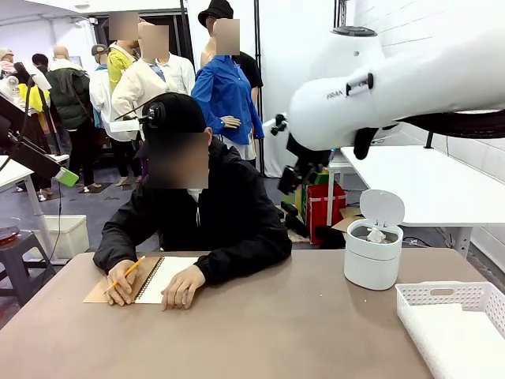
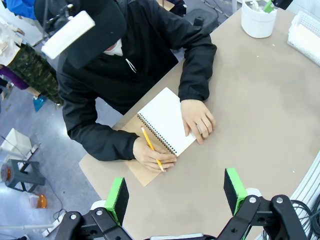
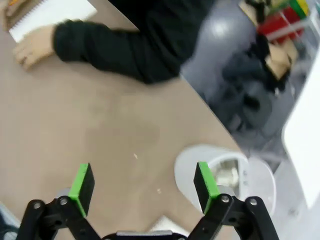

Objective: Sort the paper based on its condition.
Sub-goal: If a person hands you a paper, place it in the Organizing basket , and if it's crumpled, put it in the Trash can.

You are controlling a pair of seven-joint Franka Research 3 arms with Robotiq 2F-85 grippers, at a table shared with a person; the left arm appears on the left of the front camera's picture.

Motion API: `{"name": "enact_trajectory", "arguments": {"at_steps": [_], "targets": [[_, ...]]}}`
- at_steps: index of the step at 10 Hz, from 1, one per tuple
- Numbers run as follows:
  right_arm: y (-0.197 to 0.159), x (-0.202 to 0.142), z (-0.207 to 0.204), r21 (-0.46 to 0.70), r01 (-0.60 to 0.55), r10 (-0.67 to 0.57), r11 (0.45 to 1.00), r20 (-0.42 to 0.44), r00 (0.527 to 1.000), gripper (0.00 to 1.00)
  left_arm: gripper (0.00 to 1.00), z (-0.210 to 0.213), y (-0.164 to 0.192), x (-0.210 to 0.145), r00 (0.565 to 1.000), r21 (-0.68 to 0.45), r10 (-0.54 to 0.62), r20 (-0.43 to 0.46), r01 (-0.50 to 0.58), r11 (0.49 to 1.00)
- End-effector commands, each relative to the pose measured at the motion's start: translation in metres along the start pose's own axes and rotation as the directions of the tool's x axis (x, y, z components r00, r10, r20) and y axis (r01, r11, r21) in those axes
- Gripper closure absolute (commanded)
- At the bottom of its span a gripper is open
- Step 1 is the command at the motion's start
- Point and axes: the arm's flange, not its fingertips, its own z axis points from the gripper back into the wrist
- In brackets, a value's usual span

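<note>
Hovering with left fingers [image 2: 117, 199] and right fingers [image 3: 81, 187] released, empty; needed to keep clear of writing hand [image 2: 150, 156] on notebook [image 2: 165, 117] until handed sheet.

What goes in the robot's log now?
person: writing in notebook | left end effector: open, empty | right end effector: open, empty

Place: to me this looks like a robot demo booth in an open hall.
Rig: my white robot arm [image 1: 394, 79] reaches over a brown table [image 1: 300, 332].
Walls: white painted brick on the right.
Figures: mannequins [image 1: 71, 95] stand behind.
Clutter: a red box [image 1: 325, 207], a floor bin [image 1: 67, 235] and a spare white table [image 1: 426, 185].
</note>
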Motion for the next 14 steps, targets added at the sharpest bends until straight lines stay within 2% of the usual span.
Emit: {"name": "enact_trajectory", "arguments": {"at_steps": [1,2,3,5,7,9,11,12,13,14], "targets": [[0.01,-0.002,0.007,0.119,-0.067,0.043,0.991,0.191,0.981,0.0,0.0,0.0,0.0,0.0,1.0,-0.001,0.002,-0.001,-0.002,1.0],[0.014,0.005,0.015,0.171,-0.044,-0.001,0.984,0.252,0.968,0.0,0.0,0.0,0.0,0.0,1.0,-0.001,0.002,-0.001,-0.002,1.0],[0.017,0.009,0.023,0.247,0.007,-0.075,0.969,0.266,0.961,0.0,0.0,0.0,0.0,0.0,1.0,-0.001,0.002,-0.001,-0.002,1.0],[0.02,0.012,0.034,0.311,0.06,-0.135,0.948,0.226,0.965,0.0,0.0,0.0,0.0,0.0,1.0,-0.001,0.002,-0.001,-0.002,1.0],[0.037,0.012,0.047,0.376,0.024,-0.101,0.926,0.188,0.977,0.0,0.0,0.0,0.0,0.0,1.0,-0.001,0.002,-0.001,-0.002,1.0],[0.052,0.008,0.061,0.332,-0.03,-0.034,0.943,0.184,0.982,0.0,0.0,0.0,0.0,0.0,1.0,-0.001,0.002,-0.001,-0.002,1.0],[0.055,0.004,0.065,0.332,-0.043,-0.022,0.942,0.191,0.981,0.0,0.0,0.0,0.0,0.0,1.0,-0.001,0.002,-0.001,-0.002,1.0],[0.056,0.004,0.064,0.299,-0.081,0.029,0.951,0.173,0.985,0.0,0.0,0.0,0.0,0.0,1.0,-0.001,0.002,-0.001,-0.002,1.0],[0.057,0.012,0.068,0.346,-0.015,-0.053,0.938,0.185,0.981,0.0,0.0,0.0,0.0,0.0,1.0,-0.001,0.002,-0.001,-0.002,1.0],[0.057,0.012,0.068,0.346,-0.015,-0.053,0.938,0.185,0.981,0.0,0.0,0.0,0.0,0.0,1.0,-0.001,0.002,-0.001,-0.002,1.0]]}}
